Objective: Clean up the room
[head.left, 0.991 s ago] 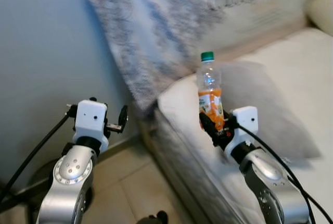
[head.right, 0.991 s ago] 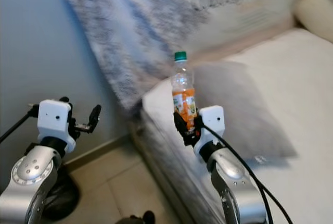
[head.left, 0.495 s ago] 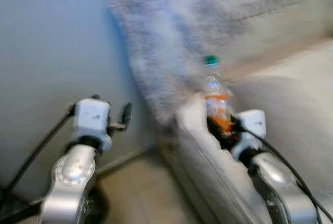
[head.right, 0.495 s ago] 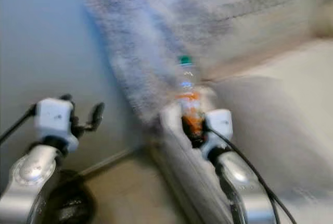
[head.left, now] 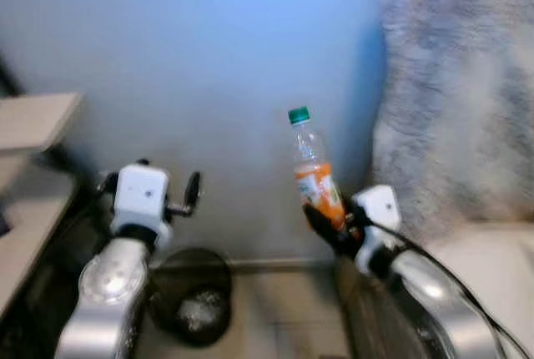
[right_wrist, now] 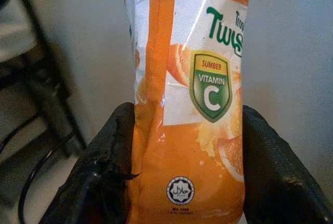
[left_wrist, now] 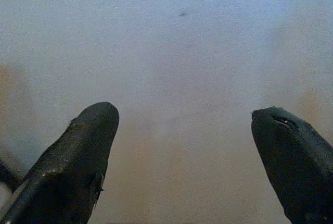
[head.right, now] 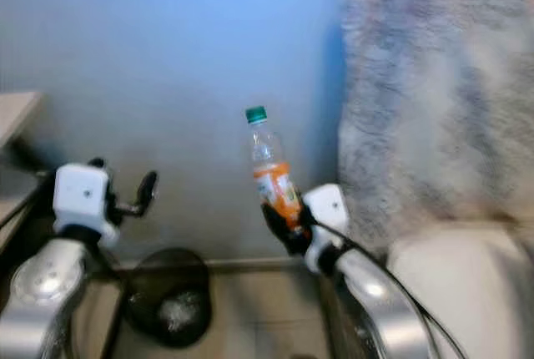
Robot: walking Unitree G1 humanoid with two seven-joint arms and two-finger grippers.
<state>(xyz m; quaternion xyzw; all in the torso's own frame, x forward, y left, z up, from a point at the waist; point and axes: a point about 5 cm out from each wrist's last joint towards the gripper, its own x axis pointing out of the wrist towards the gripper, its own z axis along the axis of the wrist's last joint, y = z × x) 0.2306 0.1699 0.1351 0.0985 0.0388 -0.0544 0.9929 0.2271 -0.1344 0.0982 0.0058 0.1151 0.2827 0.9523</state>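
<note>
Room: a pale blue-grey wall [head.left: 192, 50] faces the robot, meeting a tiled floor [head.left: 275, 326] at a light skirting line. The head views are soft with blur.

Far left: the edge of a light-coloured desk or shelf [head.left: 33, 121] stands against the wall, with dark cables below it.

Left gripper [left_wrist: 182, 146]: raised in front of the wall, fingers spread wide apart with nothing between them; the wrist view looks straight at bare wall.

Below and just right of the left arm: a dark round waste bin [head.left: 193, 292] stands on the floor near the wall, with something pale and crumpled inside.

Centre: the bottle [head.left: 313, 171], clear plastic with a green cap and an orange label, is held upright in the air, slightly tilted, in front of the wall. The right gripper [right_wrist: 182, 151] pinches it at the labelled lower part, one black finger on each side.

Right: a grey-and-white fuzzy blanket [head.left: 450, 100] hangs down, and below it is the pale corner of a bed [head.left: 492, 259].
</note>
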